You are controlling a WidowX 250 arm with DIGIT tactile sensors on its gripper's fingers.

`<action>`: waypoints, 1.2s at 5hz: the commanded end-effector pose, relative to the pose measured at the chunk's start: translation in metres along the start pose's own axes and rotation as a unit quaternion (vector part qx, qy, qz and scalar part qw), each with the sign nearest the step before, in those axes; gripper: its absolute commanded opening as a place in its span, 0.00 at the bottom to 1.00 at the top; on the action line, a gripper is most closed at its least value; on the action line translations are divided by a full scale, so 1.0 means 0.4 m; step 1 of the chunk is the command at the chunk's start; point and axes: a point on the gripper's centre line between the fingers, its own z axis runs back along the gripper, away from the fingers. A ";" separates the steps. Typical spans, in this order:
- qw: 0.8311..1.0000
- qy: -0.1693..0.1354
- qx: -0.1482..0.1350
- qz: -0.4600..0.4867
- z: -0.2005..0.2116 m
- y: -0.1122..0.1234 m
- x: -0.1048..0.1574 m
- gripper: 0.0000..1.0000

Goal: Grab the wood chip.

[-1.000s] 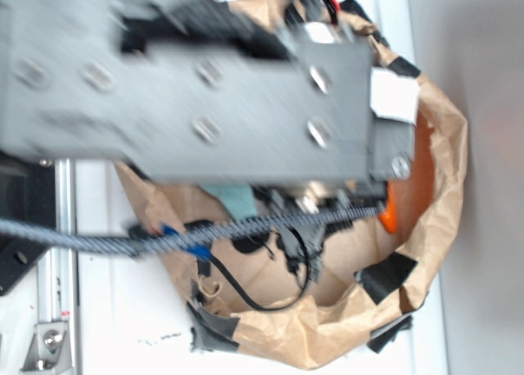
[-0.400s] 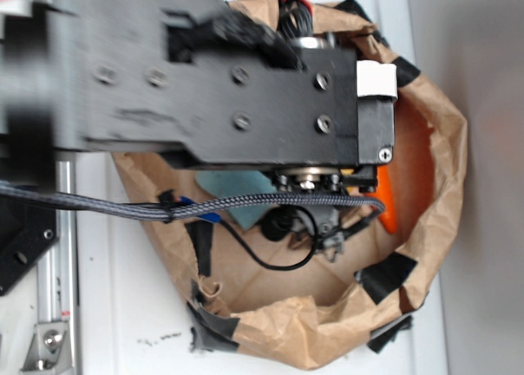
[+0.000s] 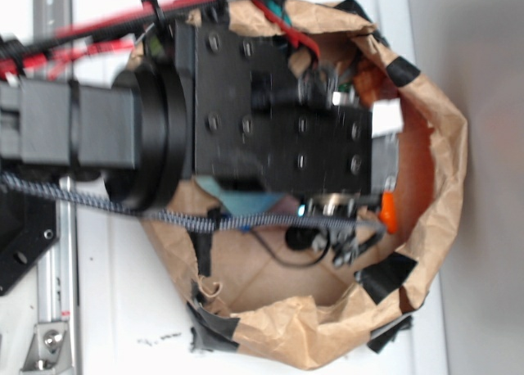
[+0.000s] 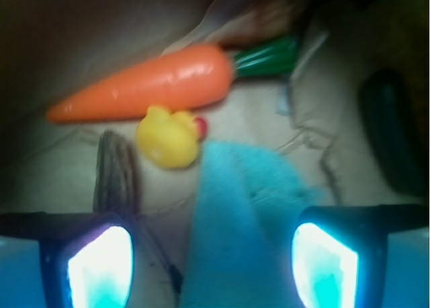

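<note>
The wood chip (image 4: 115, 173), a dark brown grainy sliver, lies on the brown paper floor just above my left fingertip in the wrist view. My gripper (image 4: 211, 264) is open, its two glowing pads far apart, with a blue cloth (image 4: 235, 220) between them. The chip is left of the jaw gap, not inside it. In the exterior view the arm (image 3: 270, 129) hangs over the paper bag (image 3: 438, 187) and hides the chip.
An orange plastic carrot (image 4: 148, 86) with a green top lies beyond the chip, showing as an orange tip (image 3: 389, 214) outside. A yellow rubber duck (image 4: 168, 136) sits beside the chip. A dark green object (image 4: 393, 133) lies at right. Crumpled, taped bag walls ring everything.
The arm has swung and turned over the bag, its wrist now pointing further down into it. The bag and the carrot stayed put.
</note>
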 end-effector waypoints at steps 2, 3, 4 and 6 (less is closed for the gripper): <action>0.998 -0.032 -0.027 -0.046 -0.091 -0.132 0.034 1.00; 0.998 -0.033 -0.022 -0.047 -0.101 -0.130 0.052 0.00; 0.998 -0.026 -0.022 -0.053 -0.105 -0.123 0.055 0.00; 0.997 -0.032 -0.004 -0.069 -0.031 -0.071 0.055 0.00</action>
